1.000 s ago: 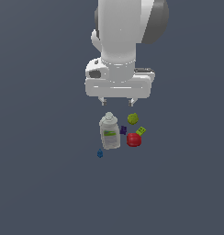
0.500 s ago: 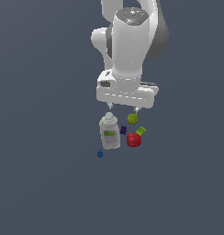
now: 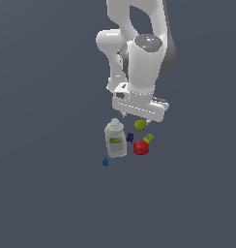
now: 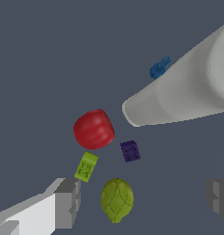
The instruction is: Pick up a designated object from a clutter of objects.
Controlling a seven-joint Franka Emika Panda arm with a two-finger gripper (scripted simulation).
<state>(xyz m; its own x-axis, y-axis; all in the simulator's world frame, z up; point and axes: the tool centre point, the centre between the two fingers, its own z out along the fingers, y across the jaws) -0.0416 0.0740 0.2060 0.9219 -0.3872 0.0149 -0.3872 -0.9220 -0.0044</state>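
Note:
The designated object, a lumpy olive yellow-green ball (image 3: 140, 125), lies on the floor at the far side of the clutter. In the wrist view the ball (image 4: 116, 200) lies between my fingers, nearer one finger (image 4: 65, 202) than the other (image 4: 219, 195). My gripper (image 3: 135, 118) hangs just above it, open and empty; it also shows in the wrist view (image 4: 142, 199). The glossy red ball (image 3: 141, 147) (image 4: 93, 129) and the flat bright-green tag block (image 3: 148, 138) (image 4: 86, 166) lie just in front of the ball.
The whitish bottle with a green label (image 3: 115, 139) (image 4: 187, 92) stands close to the ball on the exterior view's left. A tiny purple piece (image 3: 130, 137) (image 4: 130, 151) sits between bottle and red ball. A tiny blue piece (image 3: 105, 162) (image 4: 159, 68) lies in front of the bottle.
The arm has come down and shifted slightly toward the exterior view's right, bringing the open gripper close over the yellow-green ball. The objects have not moved.

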